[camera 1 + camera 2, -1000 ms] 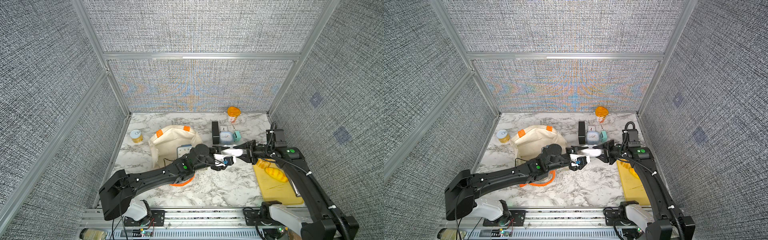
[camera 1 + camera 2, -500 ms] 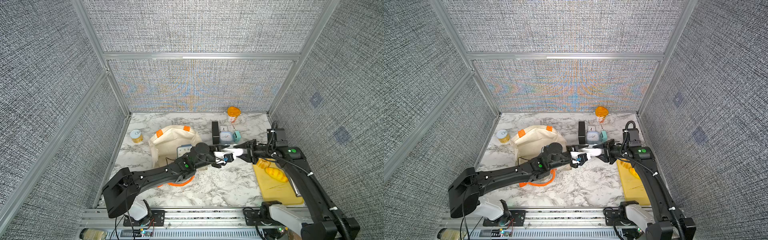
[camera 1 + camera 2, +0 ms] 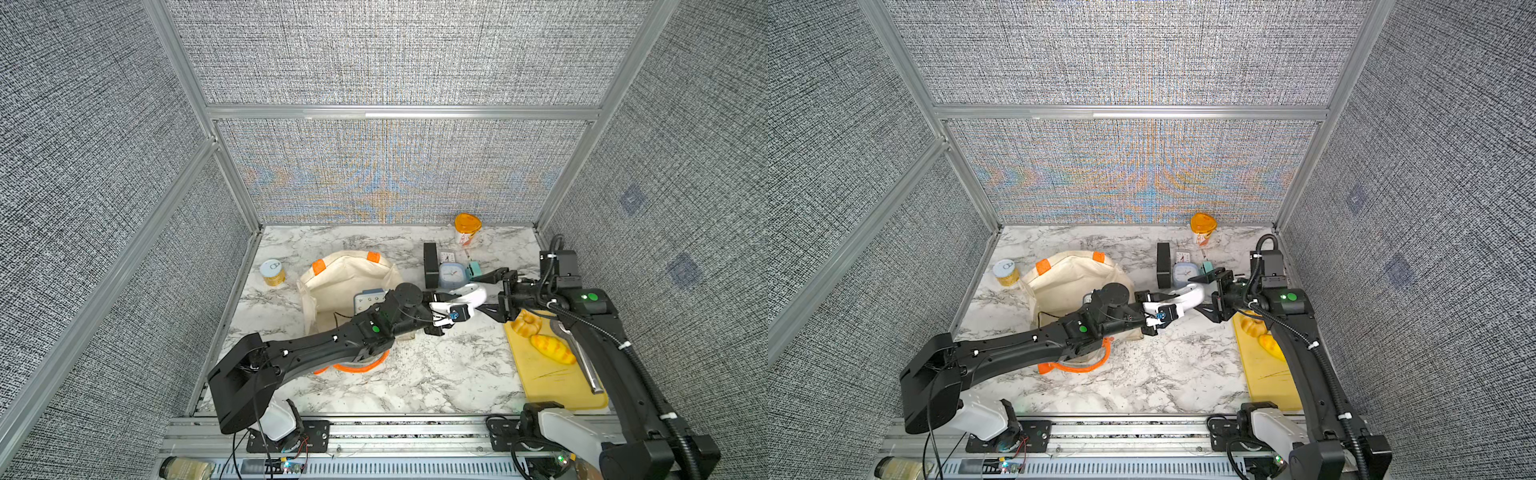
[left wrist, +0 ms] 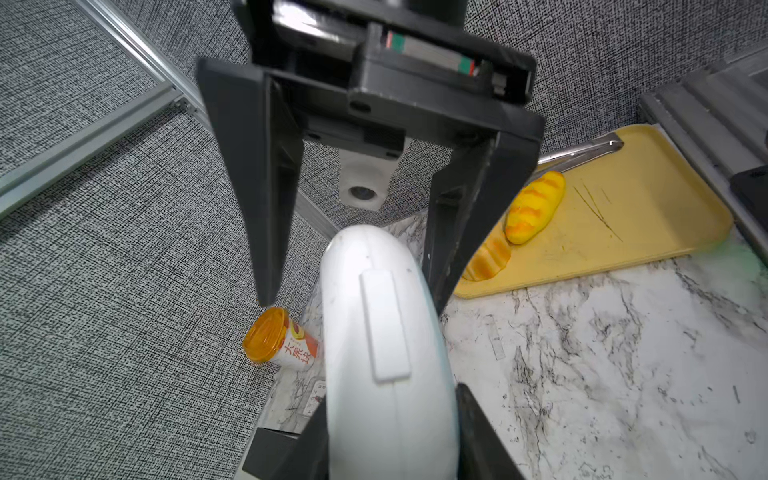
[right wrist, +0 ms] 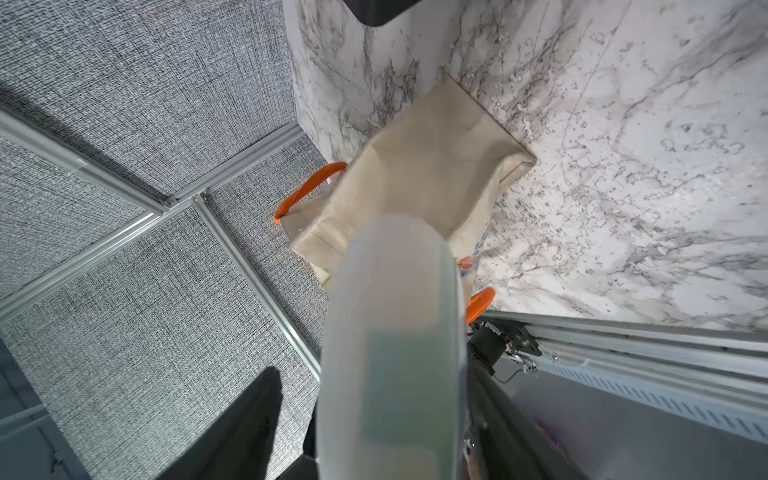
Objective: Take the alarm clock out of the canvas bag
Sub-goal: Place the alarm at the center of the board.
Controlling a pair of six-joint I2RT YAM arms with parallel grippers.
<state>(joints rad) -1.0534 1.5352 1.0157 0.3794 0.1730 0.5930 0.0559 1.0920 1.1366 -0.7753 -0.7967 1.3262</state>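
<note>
The cream canvas bag (image 3: pixel 345 282) (image 3: pixel 1067 282) with orange handles stands open at the left of the table and also shows in the right wrist view (image 5: pixel 436 166). A white, round-edged alarm clock (image 3: pixel 471 296) (image 3: pixel 1192 297) hangs above the table to the right of the bag. My left gripper (image 3: pixel 446 309) (image 4: pixel 390 395) is shut on one end of it. My right gripper (image 3: pixel 484 293) (image 5: pixel 370 370) stands open around the other end. One of its fingers (image 5: pixel 249 415) is clearly apart from the clock (image 5: pixel 390 332). A blue-white device (image 3: pixel 368 297) lies inside the bag.
Behind the grippers stand a black box (image 3: pixel 431 259), a small blue clock (image 3: pixel 449 274), a small white clock (image 3: pixel 447 256) and an orange-lidded cup (image 3: pixel 467 228). A yellow can (image 3: pixel 272 272) sits left of the bag. A yellow board (image 3: pixel 552 374) with bread and tongs lies at the right.
My right gripper has opened its jaws off the white clock. My left gripper has closed onto the clock's other end. Both arms stay almost where they were.
</note>
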